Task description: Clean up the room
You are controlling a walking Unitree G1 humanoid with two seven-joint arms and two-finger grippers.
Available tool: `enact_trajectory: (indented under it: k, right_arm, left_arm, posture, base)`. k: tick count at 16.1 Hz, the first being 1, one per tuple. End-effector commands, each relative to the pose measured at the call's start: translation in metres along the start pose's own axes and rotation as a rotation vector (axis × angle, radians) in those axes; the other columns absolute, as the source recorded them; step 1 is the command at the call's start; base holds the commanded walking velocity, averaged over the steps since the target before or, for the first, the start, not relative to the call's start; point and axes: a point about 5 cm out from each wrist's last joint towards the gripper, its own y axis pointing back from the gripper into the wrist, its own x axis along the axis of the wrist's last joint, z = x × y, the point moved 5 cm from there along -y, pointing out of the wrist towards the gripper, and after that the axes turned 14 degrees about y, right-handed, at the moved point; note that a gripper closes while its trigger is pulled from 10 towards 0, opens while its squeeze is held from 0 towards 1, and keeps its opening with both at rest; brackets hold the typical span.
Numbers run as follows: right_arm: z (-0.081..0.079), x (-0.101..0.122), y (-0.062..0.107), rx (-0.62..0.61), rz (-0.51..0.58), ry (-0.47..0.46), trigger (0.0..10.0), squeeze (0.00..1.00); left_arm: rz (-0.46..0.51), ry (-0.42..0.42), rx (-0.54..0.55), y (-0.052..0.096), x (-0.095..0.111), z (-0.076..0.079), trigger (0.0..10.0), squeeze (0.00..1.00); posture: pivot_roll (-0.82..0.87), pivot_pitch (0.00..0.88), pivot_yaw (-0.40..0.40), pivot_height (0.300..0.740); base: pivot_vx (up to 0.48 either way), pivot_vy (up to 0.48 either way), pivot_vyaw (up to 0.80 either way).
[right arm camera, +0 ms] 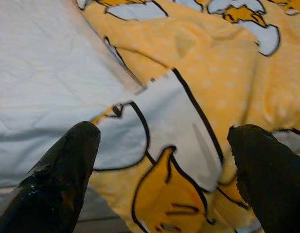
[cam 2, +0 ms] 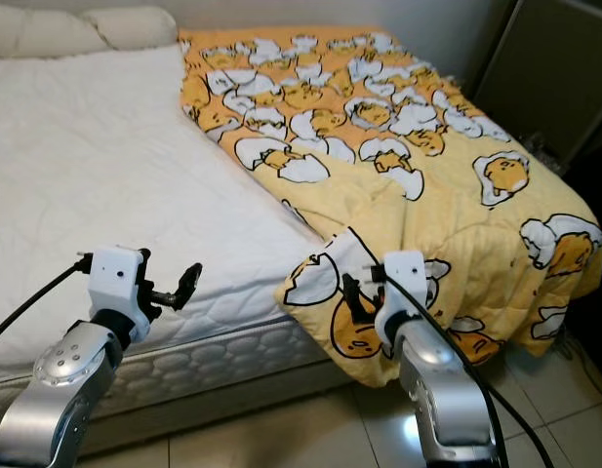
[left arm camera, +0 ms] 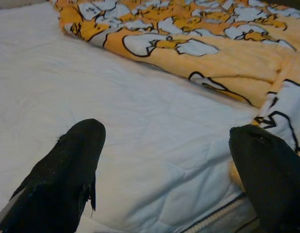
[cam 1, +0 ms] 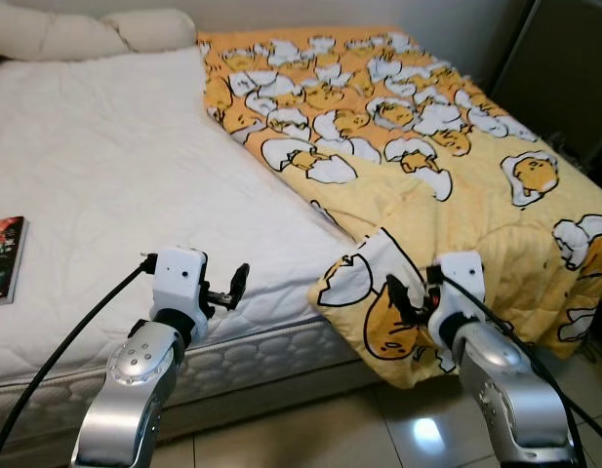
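1. Yellow quilt (cam 1: 427, 175) printed with cartoon eggs covers only the right side of the bed; its near corner hangs over the mattress (cam 1: 115, 185) edge toward the tiled floor (cam 1: 310, 439)

2. White quilted mattress lies bare across the left side, with two pale pillows (cam 1: 86, 34) at the head and a book (cam 1: 6, 258) near the far left edge

3. My right gripper (cam 1: 414, 289) hovers just in front of the drooping quilt corner, its two black fingers (right arm camera: 57, 179) spread wide apart and holding nothing

4. My left gripper (cam 1: 225, 289) is raised over the near edge of the bare mattress, fingers likewise spread and empty

5. Judging progress: the bed is not yet made. The quilt is still bunched to one side, and no cloth is in my grasp

6. What seems left: take hold of the quilt's near corner or its inner edge, draw it across the bare sheet, smooth it, then deal with the book
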Motion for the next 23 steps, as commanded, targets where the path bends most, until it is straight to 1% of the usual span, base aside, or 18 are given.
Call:
enact_trajectory:
  k: [1, 6, 11, 15, 17, 18, 19, 20, 21, 22, 23]
  right_arm:
    - [0.001, -0.002, -0.001, 0.003, -0.016, 0.009, 10.0, 0.0]
    - [0.003, -0.004, 0.001, -0.003, -0.019, 0.004, 10.0, 0.0]
    - [0.0, -0.008, 0.005, -0.004, -0.028, -0.009, 10.0, 0.0]
    - [-0.005, -0.008, 0.006, 0.008, -0.019, -0.009, 10.0, 0.0]
    - [-0.005, -0.007, 0.006, 0.012, -0.012, -0.007, 10.0, 0.0]
    - [-0.004, -0.004, 0.007, 0.014, 0.001, -0.009, 10.0, 0.0]
    - [-0.004, 0.0, 0.007, 0.029, 0.02, -0.007, 10.0, 0.0]
    - [-0.005, 0.002, 0.007, 0.046, 0.028, 0.0, 10.0, 0.0]
    - [-0.014, 0.007, 0.009, 0.135, 0.054, 0.053, 10.0, 0.59]
    - [-0.02, 0.008, 0.011, 0.21, 0.066, 0.104, 10.0, 0.85]
    - [-0.024, 0.007, 0.014, 0.265, 0.067, 0.137, 10.0, 1.0]
  left_arm:
    - [0.015, 0.003, 0.004, -0.001, 0.003, -0.002, 10.0, 0.0]
    - [0.014, 0.002, -0.003, -0.003, 0.003, -0.001, 10.0, 0.0]
    - [-0.008, -0.021, -0.049, -0.004, -0.001, 0.003, 10.0, 0.0]
    - [-0.056, -0.054, -0.108, -0.001, -0.01, 0.005, 10.0, 0.0]
    - [-0.098, -0.092, -0.11, -0.004, -0.018, 0.002, 10.0, 0.0]
    - [-0.143, -0.1, -0.085, -0.009, -0.025, -0.005, 10.0, 0.0]
    - [-0.174, -0.095, -0.085, -0.013, -0.03, -0.007, 10.0, 0.09]
    - [-0.194, -0.084, -0.097, -0.016, -0.033, -0.007, 10.0, 1.0]
    - [-0.246, -0.072, -0.127, -0.025, -0.042, -0.005, 10.0, 1.0]
    - [-0.271, -0.096, -0.147, -0.032, -0.046, -0.004, 10.0, 1.0]
    - [-0.278, -0.091, -0.168, -0.039, -0.047, -0.001, 10.0, 1.0]
  posture:
    - [0.02, 0.0, -0.024, 0.74]
    - [0.02, 0.0, -0.021, 0.74]
    - [0.01, 0.0, -0.004, 0.74]
    - [0.01, 0.0, 0.006, 0.74]
    - [0.0, 0.0, 0.01, 0.74]
    - [0.0, 0.0, 0.015, 0.74]
    - [-0.01, 0.0, 0.015, 0.74]
    - [-0.01, 0.0, 0.017, 0.74]
    - [-0.02, 0.0, 0.022, 0.74]
    - [-0.03, 0.0, 0.024, 0.74]
    - [-0.03, 0.0, 0.024, 0.74]
  base:
    - [0.304, 0.0, -0.76]
    - [0.313, 0.0, -0.76]
    - [0.311, 0.0, -0.71]
    - [0.0, 0.0, 0.0]
    - [0.0, 0.0, 0.0]
    - [0.0, 0.0, 0.0]
    - [0.0, 0.0, 0.0]
    - [0.0, 0.0, 0.0]
    - [0.0, 0.0, 0.0]
    - [0.0, 0.0, 0.0]
    - [0.0, 0.0, 0.0]
